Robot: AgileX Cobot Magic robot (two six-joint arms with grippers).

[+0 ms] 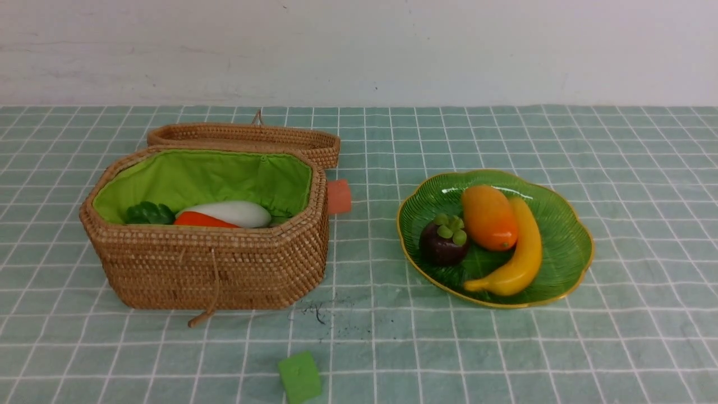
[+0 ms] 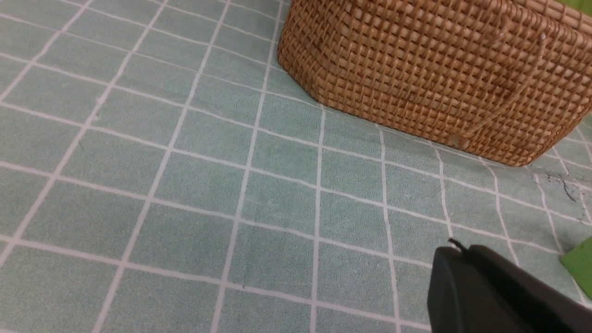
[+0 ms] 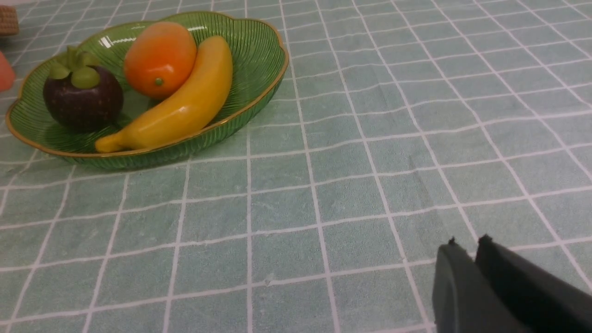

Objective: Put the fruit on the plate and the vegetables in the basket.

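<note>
The green glass plate (image 1: 566,241) holds the fruit: an orange mango (image 1: 489,217), a yellow banana (image 1: 521,252) and a dark purple mangosteen (image 1: 443,244). The woven basket (image 1: 207,264) stands open, its lid (image 1: 247,137) folded back. Inside it lie the white radish (image 1: 230,213), the carrot (image 1: 202,220) and green leaves (image 1: 148,213); no eggplant shows. Neither arm appears in the front view. My left gripper (image 2: 458,247) is shut and empty, low over the cloth near the basket (image 2: 439,78). My right gripper (image 3: 467,243) has its tips slightly apart and empty, away from the plate (image 3: 259,99).
A small green cube (image 1: 300,377) lies on the checked cloth near the front edge, also seen beside my left gripper (image 2: 580,266). An orange block (image 1: 339,196) sits behind the basket's right end. Dark smudges (image 1: 320,311) mark the cloth in front of the basket.
</note>
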